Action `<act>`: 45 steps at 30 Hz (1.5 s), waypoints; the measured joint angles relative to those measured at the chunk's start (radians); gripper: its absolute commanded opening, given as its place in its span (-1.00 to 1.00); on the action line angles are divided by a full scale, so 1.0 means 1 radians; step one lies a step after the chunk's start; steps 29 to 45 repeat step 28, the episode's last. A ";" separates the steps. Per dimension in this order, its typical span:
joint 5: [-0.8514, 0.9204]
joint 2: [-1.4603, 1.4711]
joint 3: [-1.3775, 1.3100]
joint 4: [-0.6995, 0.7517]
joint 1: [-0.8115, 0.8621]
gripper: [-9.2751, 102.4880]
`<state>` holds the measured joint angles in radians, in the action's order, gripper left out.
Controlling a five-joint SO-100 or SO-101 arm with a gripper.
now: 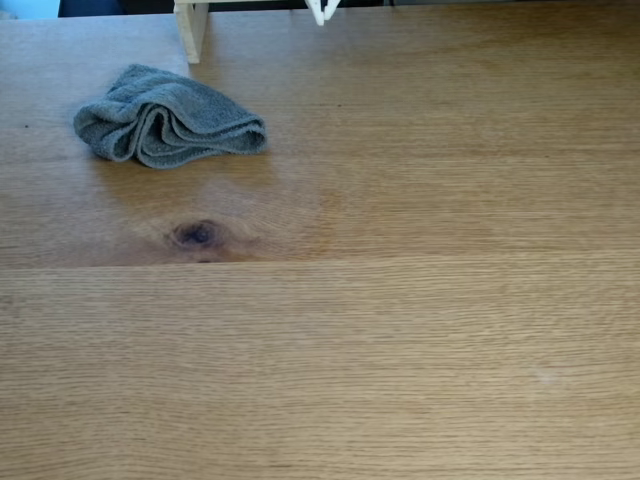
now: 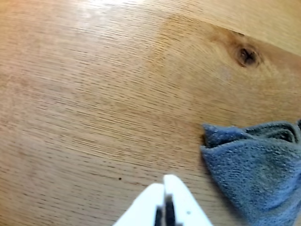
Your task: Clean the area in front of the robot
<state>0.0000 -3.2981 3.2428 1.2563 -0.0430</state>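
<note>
The area in front of the robot is a light-brown oak tabletop (image 1: 400, 330) with a dark oval knot (image 1: 197, 234) left of centre. The robot's white base post (image 1: 190, 28) stands at the far edge. Its gripper (image 1: 323, 14) pokes in at the top of the fixed view, above the wood. In the wrist view the white pointed gripper (image 2: 164, 178) enters from the bottom edge, shut with nothing between its fingers, hovering over bare tabletop (image 2: 94, 94). The knot (image 2: 246, 55) lies at the upper right.
A crumpled grey terry cloth (image 1: 165, 118) lies at the far left of the table, just in front of the robot's base. In the wrist view the cloth (image 2: 258, 174) sits to the right of the gripper, apart from it.
</note>
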 measured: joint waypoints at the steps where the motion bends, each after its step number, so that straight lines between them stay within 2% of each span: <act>1: 0.006 -0.002 0.000 0.005 -0.002 -0.84; 45: -0.003 -0.002 0.000 0.006 0.012 -0.84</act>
